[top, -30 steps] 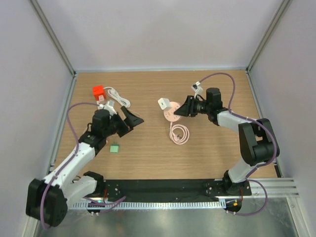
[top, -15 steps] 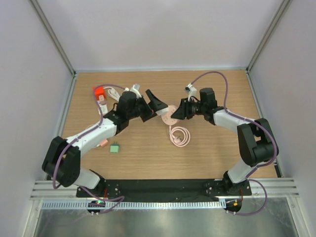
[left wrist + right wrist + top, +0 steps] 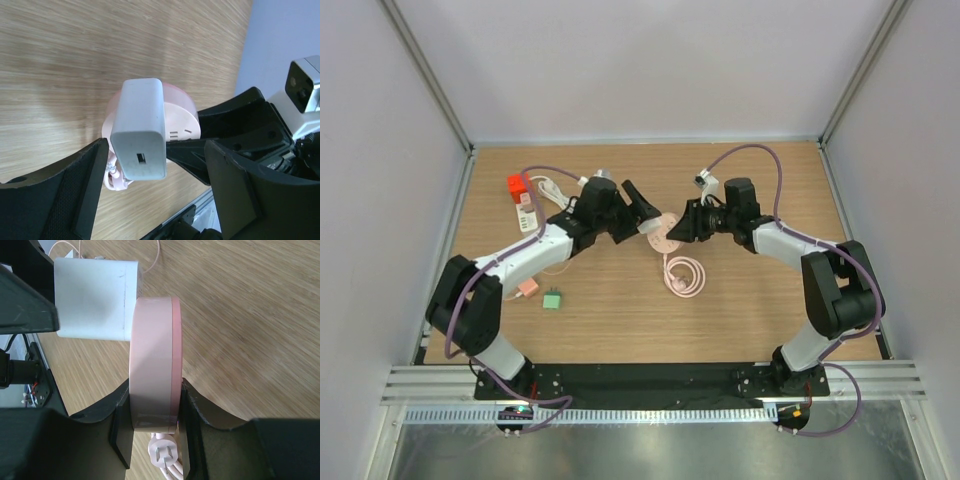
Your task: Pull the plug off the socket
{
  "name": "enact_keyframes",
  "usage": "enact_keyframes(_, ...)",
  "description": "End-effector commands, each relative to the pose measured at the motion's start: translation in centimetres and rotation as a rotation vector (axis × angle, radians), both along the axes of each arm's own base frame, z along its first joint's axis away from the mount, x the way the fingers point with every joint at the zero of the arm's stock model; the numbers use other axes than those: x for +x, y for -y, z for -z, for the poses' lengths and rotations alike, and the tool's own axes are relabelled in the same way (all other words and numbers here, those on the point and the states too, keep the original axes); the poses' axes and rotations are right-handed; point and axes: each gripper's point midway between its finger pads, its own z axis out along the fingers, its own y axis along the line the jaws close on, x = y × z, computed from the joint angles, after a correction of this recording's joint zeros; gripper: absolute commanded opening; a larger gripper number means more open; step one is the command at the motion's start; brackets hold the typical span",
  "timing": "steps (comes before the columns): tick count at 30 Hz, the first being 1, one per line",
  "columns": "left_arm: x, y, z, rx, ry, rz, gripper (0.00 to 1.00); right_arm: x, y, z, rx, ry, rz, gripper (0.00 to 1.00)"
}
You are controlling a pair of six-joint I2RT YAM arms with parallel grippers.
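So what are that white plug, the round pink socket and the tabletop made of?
The white plug looks like moulded hard plastic, matte: smooth faces, rounded corners, a neat port cut-out. The pink socket seems plastic too, satin, evenly coloured with a crisp seam near one face. The table shows wood grain, though it could be laminate.

Bright even light, soft faint shadows, overhead view sharp, wrist views blurred close up

High view, two near wrist views.
The top view looks down on the whole table (image 3: 740,320); both wrist views face the same socket (image 3: 181,120) and plug (image 3: 140,132), from opposite sides.
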Motion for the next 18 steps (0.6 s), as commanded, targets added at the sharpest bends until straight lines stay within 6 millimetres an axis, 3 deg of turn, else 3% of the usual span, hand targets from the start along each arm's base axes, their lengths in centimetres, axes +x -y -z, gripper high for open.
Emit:
enact_keyframes(1,1.0,0.3,-0.2,0.02,0.01,-0.027,0.8,0.9,-1.1,-5.4,0.072,0.154,-0.039,0.01)
enact_keyframes(5,1.4,0.9,0.4,0.038,0.01,-0.029,0.69,0.8,-1.1,-5.5,0.08,0.153,-0.04,0.01)
enact_keyframes(7,1.8,1.0,0.3,0.043,0.018,-0.036,0.51,0.9,-1.1,-5.6,0.08,0.155,-0.036,0.01)
enact_keyframes(8,1.9,1.0,0.4,0.049,0.018,-0.037,0.35,0.8,-1.1,-5.6,0.08,0.155,-0.037,0.01)
enact_keyframes(11,2.0,1.2,-0.1,0.046,0.039,-0.029,0.01,1.4,-0.8,-5.5,0.061,0.165,-0.003,0.01)
enact_keyframes(16,0.9,1.2,-1.9,0.023,0.082,-0.022,0.0,4.8,2.7,-4.1,-0.098,0.18,0.264,0.01)
enact_keyframes(18,0.2,0.6,-1.5,0.016,0.062,-0.046,0.0,5.3,3.5,-4.1,-0.123,0.182,0.323,0.01)
